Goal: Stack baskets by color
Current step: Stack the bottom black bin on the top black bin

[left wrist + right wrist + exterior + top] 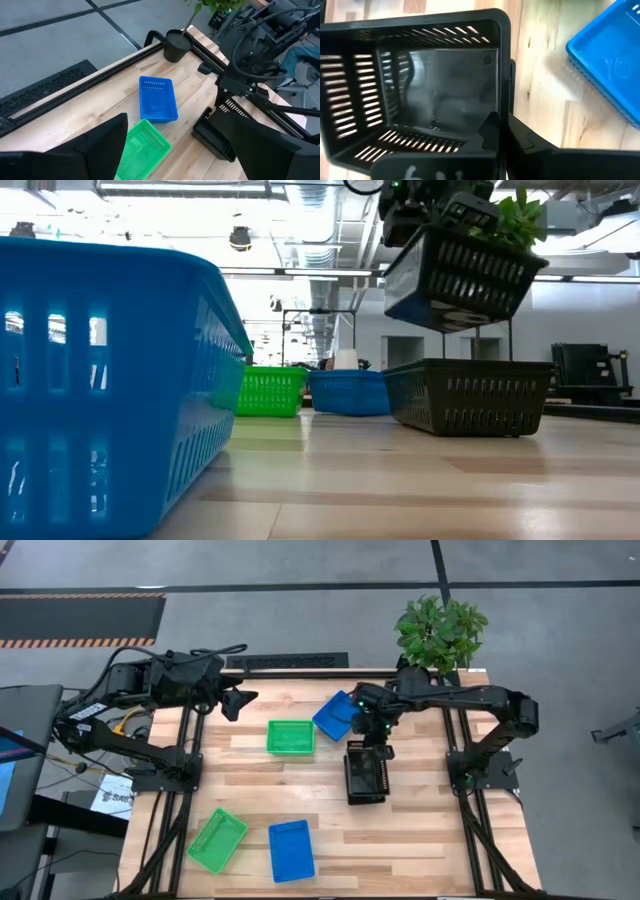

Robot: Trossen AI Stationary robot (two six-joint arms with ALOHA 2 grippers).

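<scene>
My right gripper [372,740] is shut on a black basket [465,270], held tilted in the air over a second black basket [470,395] that rests bottom down on the table. One green basket [290,737] and one blue basket [335,715] sit at the table's far middle. Another green basket [217,840] and another blue basket [291,850] sit near the front edge. My left gripper [240,700] hangs open above the table's far left, holding nothing. My right gripper holds the black basket by one side wall [504,95], with one finger [489,131] inside the basket and the other [532,145] outside. The fingers slant down from above. The basket hangs tilted below them, its lower corner clear of the black basket underneath.
A potted green plant [440,630] stands at the table's far right corner, just behind my right arm. Bare wood lies in the table's middle and along its right side. In the low view the near blue basket [110,380] fills the left foreground.
</scene>
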